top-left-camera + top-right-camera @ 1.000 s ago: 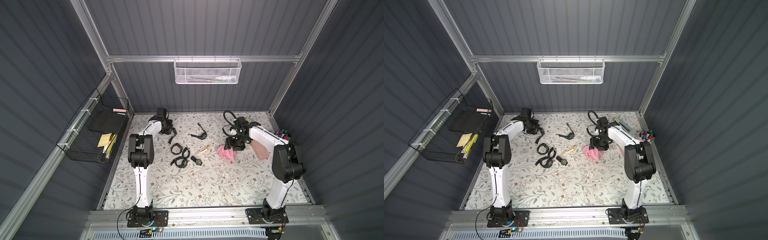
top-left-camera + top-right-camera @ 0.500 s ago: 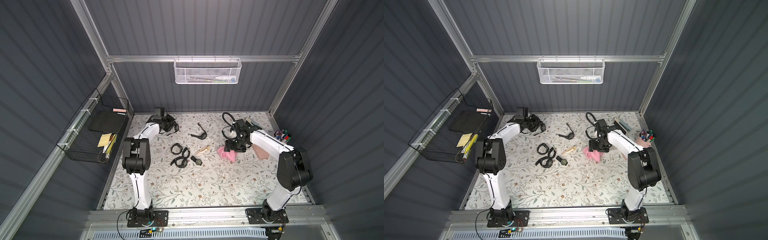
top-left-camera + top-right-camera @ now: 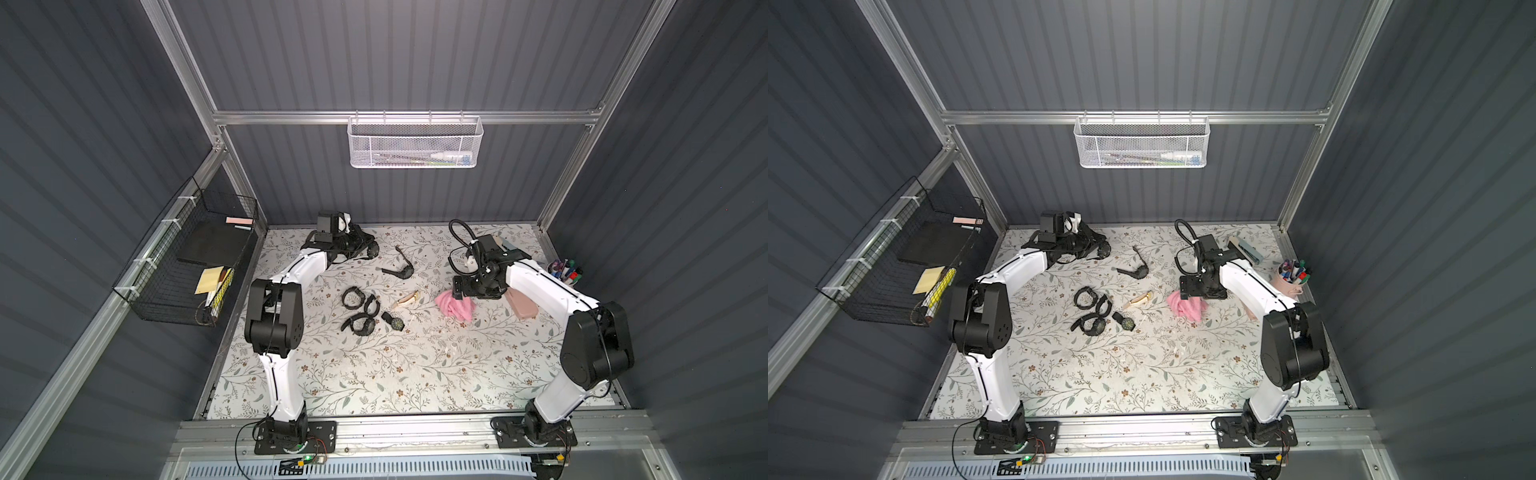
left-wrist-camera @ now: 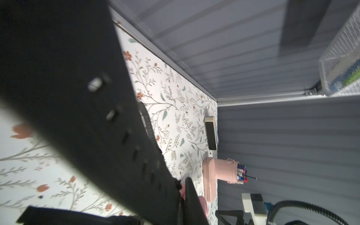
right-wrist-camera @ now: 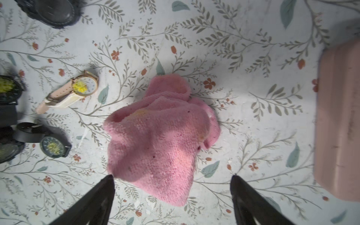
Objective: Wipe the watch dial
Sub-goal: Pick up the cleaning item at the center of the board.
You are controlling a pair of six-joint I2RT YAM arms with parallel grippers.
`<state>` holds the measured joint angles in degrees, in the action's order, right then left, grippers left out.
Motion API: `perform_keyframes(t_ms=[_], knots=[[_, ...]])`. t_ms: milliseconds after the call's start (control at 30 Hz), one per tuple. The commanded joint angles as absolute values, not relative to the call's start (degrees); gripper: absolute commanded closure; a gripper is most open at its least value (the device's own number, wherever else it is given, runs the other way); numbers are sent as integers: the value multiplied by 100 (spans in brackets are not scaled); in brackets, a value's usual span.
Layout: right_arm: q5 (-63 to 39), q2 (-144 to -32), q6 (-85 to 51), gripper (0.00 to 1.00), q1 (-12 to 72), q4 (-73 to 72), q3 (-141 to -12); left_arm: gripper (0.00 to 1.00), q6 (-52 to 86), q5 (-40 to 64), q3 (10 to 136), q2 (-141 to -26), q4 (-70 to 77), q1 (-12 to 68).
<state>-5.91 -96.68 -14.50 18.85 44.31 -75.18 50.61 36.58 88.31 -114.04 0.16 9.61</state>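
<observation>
Swung along the back edge of the table (image 3: 374, 374) in the past second, the left gripper (image 3: 358, 246) clenches a black watch (image 3: 372, 251) there. The right gripper (image 5: 172, 177) hangs over the pink cloth (image 5: 159, 132), jaws now spread wide.

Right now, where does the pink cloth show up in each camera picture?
Both top views: pink cloth lies mid-table, right of the loose watches.
Right wrist view: centre of picture, just ahead of the open fingers.
Left wrist view: mostly hidden behind a black watch strap; a pink sliver may be it.
Shared landmark: the flat pink case, seen in every view.
</observation>
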Motion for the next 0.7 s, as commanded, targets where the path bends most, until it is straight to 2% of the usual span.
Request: perform_keyframes(t_ms=[0, 200, 367, 467, 567, 667], knots=[[-1142, -9727, -1472, 12, 1976, 4283, -7473, 100, 4800, 4043, 8758, -11188, 416, 1093], [-1508, -9909, -1451, 21, 2073, 4120, -7518, 100, 4736, 4122, 8787, -11162, 558, 1221], [-1364, -10302, -1380, 24, 2365, 4282, -7671, 100, 4682, 4137, 8841, -11177, 566, 1274], [-1283, -10614, -1459, 31, 2399, 4387, -7756, 100, 4650, 4162, 8908, -11179, 513, 1285], [-1137, -10811, -1534, 41, 2400, 4345, -7749, 100, 4605, 4166, 8964, -11152, 493, 1296], [-927, -10890, -1564, 62, 2399, 4402, -7778, 100, 4605, 4266, 8982, -11116, 588, 1326]])
